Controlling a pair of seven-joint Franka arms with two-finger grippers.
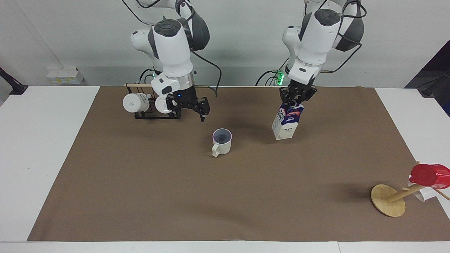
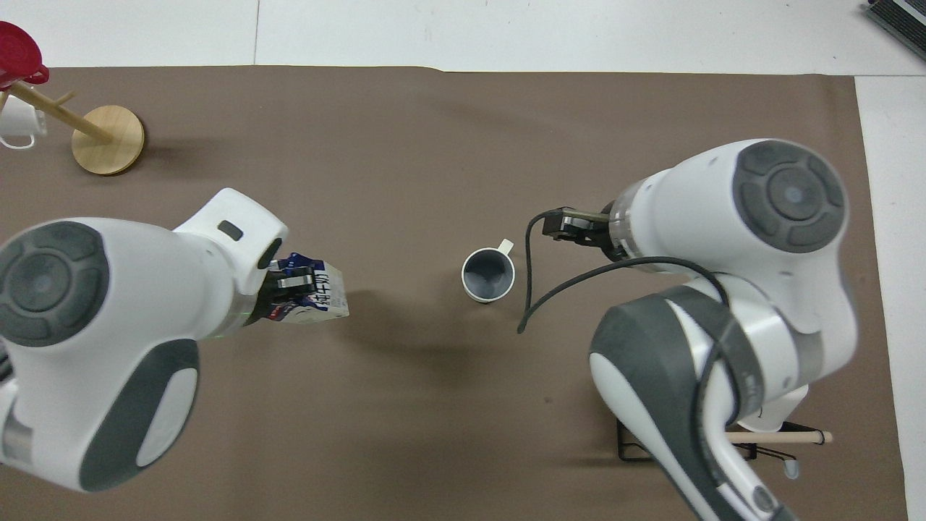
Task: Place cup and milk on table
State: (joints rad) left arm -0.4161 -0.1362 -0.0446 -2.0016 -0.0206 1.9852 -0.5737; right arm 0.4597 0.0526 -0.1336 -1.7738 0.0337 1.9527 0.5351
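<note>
Cream ceramic cup point(image 1: 222, 141): stands upright on the brown paper sheet near the table's middle, mouth up, loop handle pointing away from the robots; nothing touches it.
Milk, small gable-top carton, white below and dark blue above point(image 1: 287, 121): hangs from its top ridge, long axis tilted, base well clear of the sheet, not touching it.
Left gripper point(image 1: 294, 102): clenched on the carton's ridge, over the sheet beside the cup, toward the left arm's end.
Right gripper point(image 1: 191, 108): released, fingers spread, empty, raised over the sheet between the cup and the black wire mug rack point(image 1: 156, 113).
Key relation: carton sits directly below the left gripper; setting it down calls for levelling the base, then lowering.
Table, white with brown sheet point(image 1: 175, 196): flat and bare around the carton.
Room: wooden peg stand with red cup point(image 1: 429, 175) stays well apart.
</note>
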